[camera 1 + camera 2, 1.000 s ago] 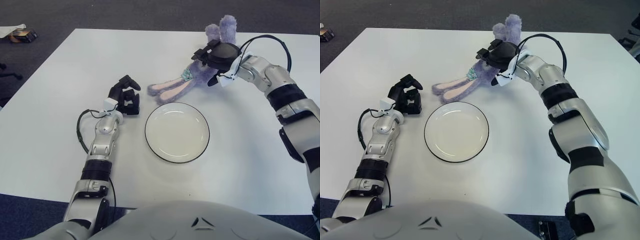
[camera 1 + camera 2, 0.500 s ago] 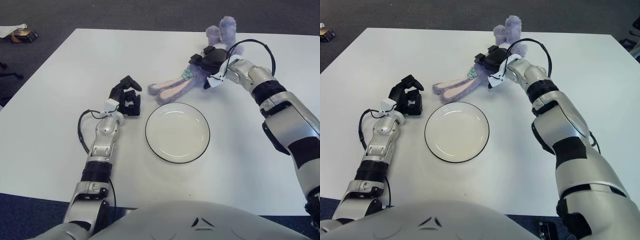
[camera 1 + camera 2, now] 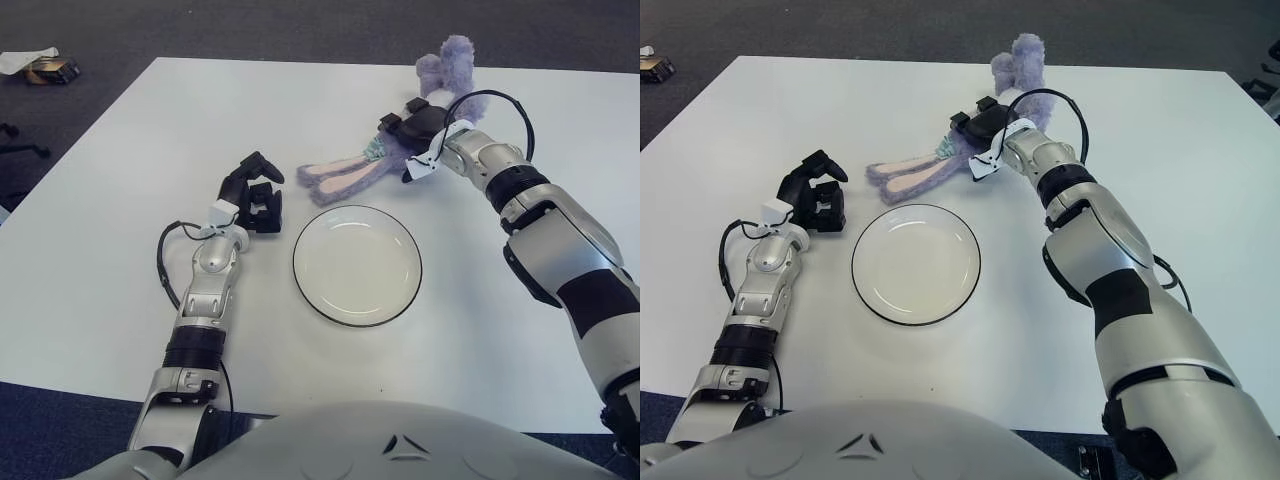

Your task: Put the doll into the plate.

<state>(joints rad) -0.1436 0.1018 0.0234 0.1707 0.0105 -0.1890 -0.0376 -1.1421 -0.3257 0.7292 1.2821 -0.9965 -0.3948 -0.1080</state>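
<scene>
Purple doll point(image 3: 352, 172) lies lengthwise, ears leftward; right robot hand point(image 3: 412, 126) is closing on its body.

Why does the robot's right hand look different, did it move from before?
Yes. The right hand has slid left along the bunny, towards its ears and closer to the plate.

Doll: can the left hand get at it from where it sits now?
Probably yes. The left hand rests on the table left of the plate, and bare tabletop separates it from the doll; but the right hand already covers the doll's body.
</scene>
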